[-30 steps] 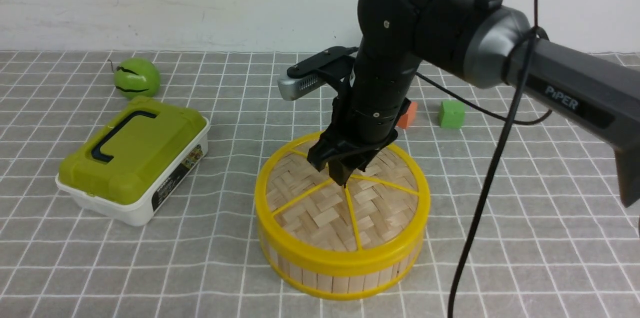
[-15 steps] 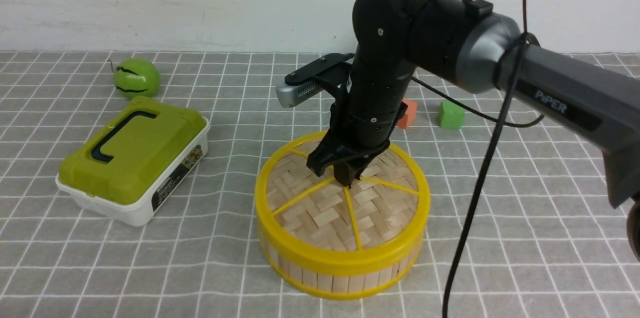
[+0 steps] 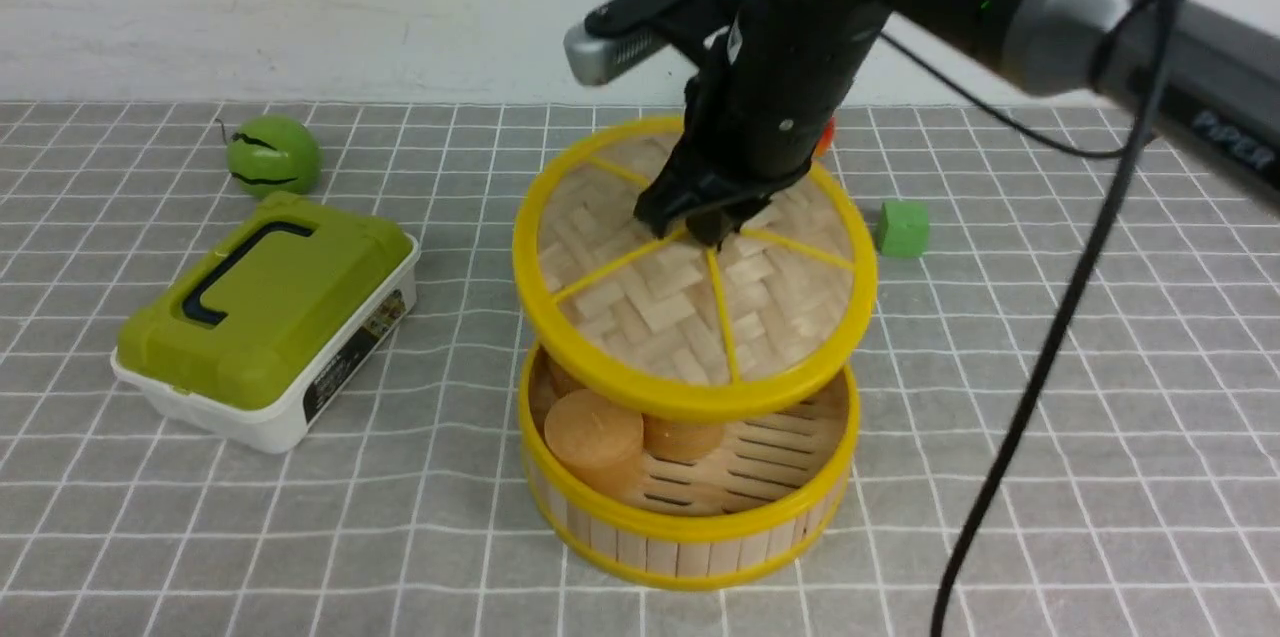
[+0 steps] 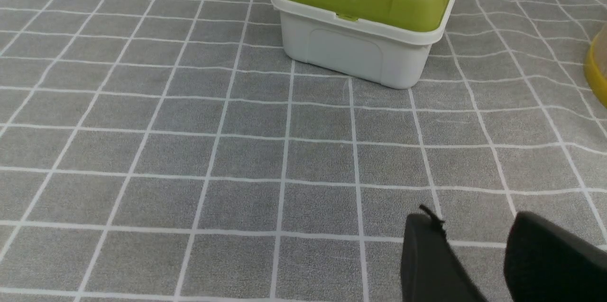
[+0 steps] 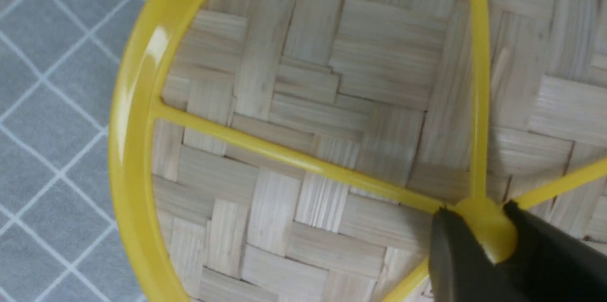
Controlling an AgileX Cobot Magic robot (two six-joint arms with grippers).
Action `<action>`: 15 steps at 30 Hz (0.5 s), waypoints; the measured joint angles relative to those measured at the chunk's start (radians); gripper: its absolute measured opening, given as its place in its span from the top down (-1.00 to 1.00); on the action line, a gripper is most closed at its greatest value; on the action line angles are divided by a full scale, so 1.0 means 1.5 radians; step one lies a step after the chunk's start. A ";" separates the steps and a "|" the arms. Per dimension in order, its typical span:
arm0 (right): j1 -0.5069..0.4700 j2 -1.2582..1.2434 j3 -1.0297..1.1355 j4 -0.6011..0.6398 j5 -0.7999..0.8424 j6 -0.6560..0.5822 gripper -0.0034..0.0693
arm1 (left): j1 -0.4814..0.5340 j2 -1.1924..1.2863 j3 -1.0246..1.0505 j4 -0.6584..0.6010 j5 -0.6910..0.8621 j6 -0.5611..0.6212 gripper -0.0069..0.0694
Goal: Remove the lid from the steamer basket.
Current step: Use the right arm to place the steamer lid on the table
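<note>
A second ago the lid (image 3: 690, 307) sat flush on the steamer basket (image 3: 690, 529); now the right gripper (image 3: 700, 225), its fingers pinched on the yellow centre knob (image 5: 488, 233), has raised it clear. It hangs tilted just above the basket, so only setting it aside seems left. The uncovered basket holds at least two round tan cylinders (image 3: 593, 432) on its slatted floor, while the green-topped white box (image 3: 265, 317) is shut, contents unseen; the left gripper (image 4: 472, 235) sits low over the checked cloth, fingers parted, holding nothing
</note>
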 joint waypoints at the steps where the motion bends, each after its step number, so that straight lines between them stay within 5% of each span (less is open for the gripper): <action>1: -0.001 -0.014 0.000 -0.010 0.001 0.000 0.69 | 0.000 0.000 0.000 0.000 0.000 0.000 0.19; 6: -0.046 -0.113 0.037 -0.036 0.000 0.025 0.69 | 0.000 0.000 0.000 0.000 0.000 0.000 0.19; 15: -0.265 -0.211 0.316 0.007 -0.001 0.041 0.69 | 0.000 0.000 0.000 0.000 0.000 0.000 0.19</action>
